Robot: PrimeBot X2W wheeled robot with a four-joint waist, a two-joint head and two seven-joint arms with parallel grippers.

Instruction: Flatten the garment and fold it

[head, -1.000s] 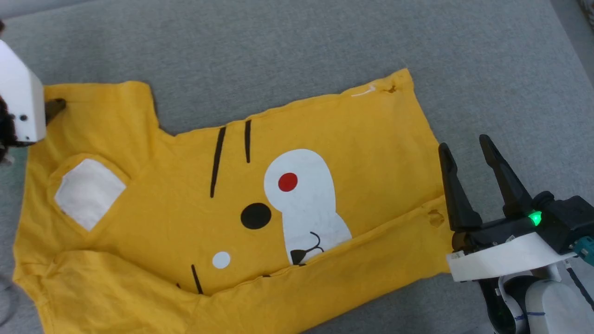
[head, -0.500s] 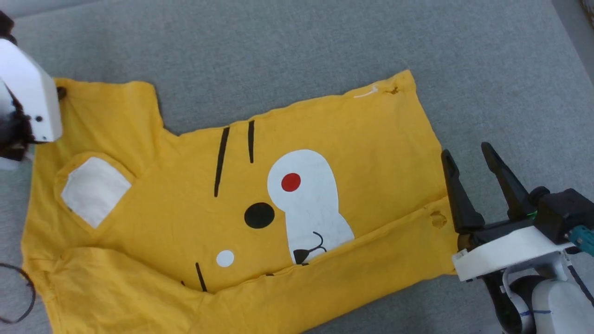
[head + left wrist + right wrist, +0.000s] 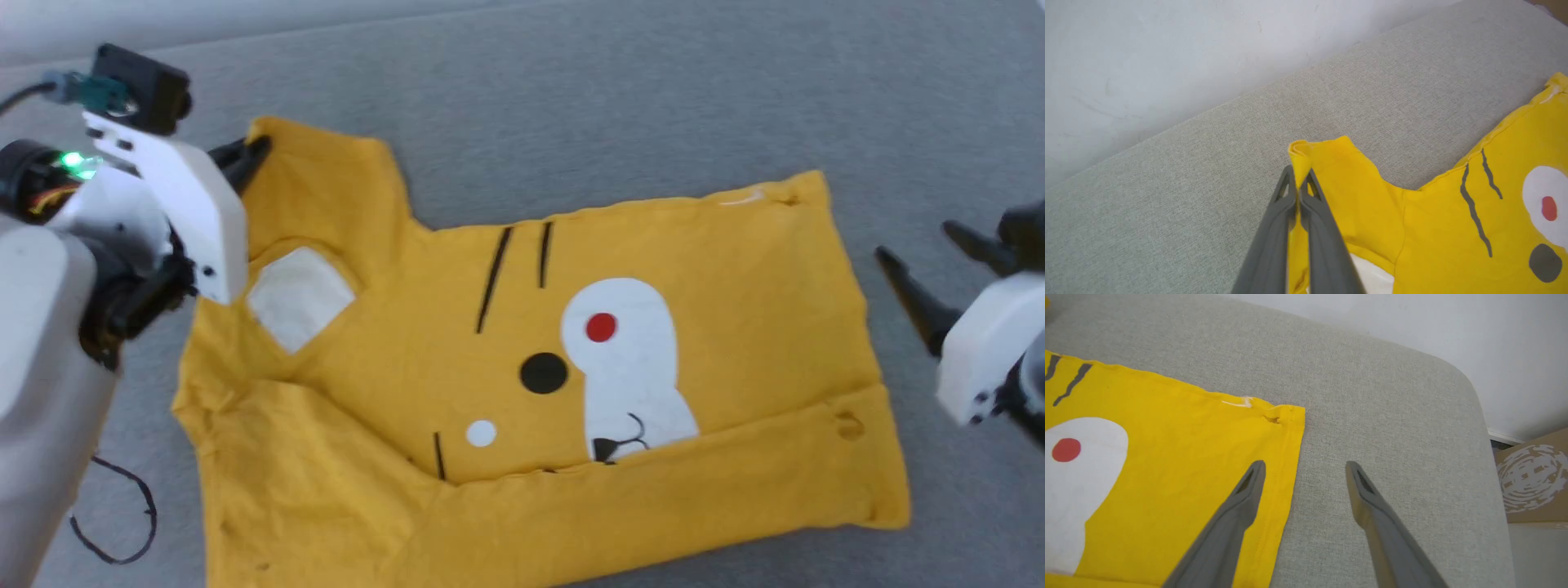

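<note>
Observer: Risks first. Logging mustard T-shirt (image 3: 571,367) lying print-up across grey upholstered seat (image 3: 653,90), near long edge doubled up over part of face print. Noting left gripper (image 3: 1299,179) pressed together, pinching only far corner of sleeve (image 3: 1339,163).

Operator: Worrying about that thin bite?

Observer: Yes. Judging cotton likely to be slipping out under a hard pull, or sleeve stretching alone with body staying put. Also fearing near fold dragging open under a sideways pull. Seeing right gripper (image 3: 1305,465) spread wide, holding nothing, hovering at bottom hem (image 3: 1289,457), half over cloth, half over bare seat. Closing there risks catching just one layer, or missing altogether.

Operator: Anything snagging?

Observer: Watching black cable loop (image 3: 122,523) lying beside near left corner of shirt, close to left forearm (image 3: 41,367). Possibly tangling on a backward sweep.

Operator: Comparing with a second ago?

Observer: Treating whole-picture shift in head view as camera turning, not shirt sliding. Finding left gripper gone from parted at sleeve edge to clamped on it, sleeve corner now drawn into a peak. Finding right gripper just as wide, swung from near end of hem to farther along it. Seeing fold and print lying as before.
</note>
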